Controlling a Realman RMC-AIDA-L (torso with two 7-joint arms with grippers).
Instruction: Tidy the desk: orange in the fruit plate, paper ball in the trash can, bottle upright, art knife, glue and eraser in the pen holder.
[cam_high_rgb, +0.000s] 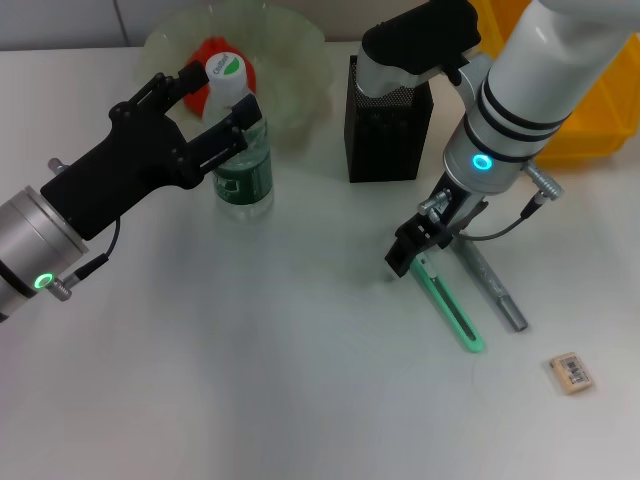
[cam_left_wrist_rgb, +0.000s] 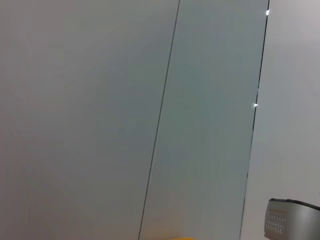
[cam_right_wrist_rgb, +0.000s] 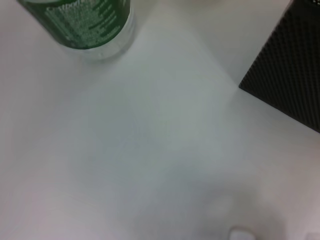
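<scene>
Desk: I see one plain white flat desk (cam_high_rgb: 250, 380), lots of bare room along the near side.
Bin: one bright yellow plastic trash can (cam_high_rgb: 590, 120), far right corner.
Plate: one pale green wavy fruit plate (cam_high_rgb: 290, 70) with one red-orange orange (cam_high_rgb: 210, 52) inside.
Holder: one black mesh pen holder (cam_high_rgb: 385, 135).
Bottle: one clear green-label bottle (cam_high_rgb: 243, 170), upright; my left gripper (cam_high_rgb: 215, 105) spread around its neck, not squeezing.
Knife: one mint-green art knife (cam_high_rgb: 450, 305), flat; right gripper (cam_high_rgb: 415, 245) at its far end, can't tell its fingers.
Glue: one grey stick of glue (cam_high_rgb: 495, 285) just beside.
Eraser: one beige block eraser (cam_high_rgb: 571, 373), near right edge.
</scene>
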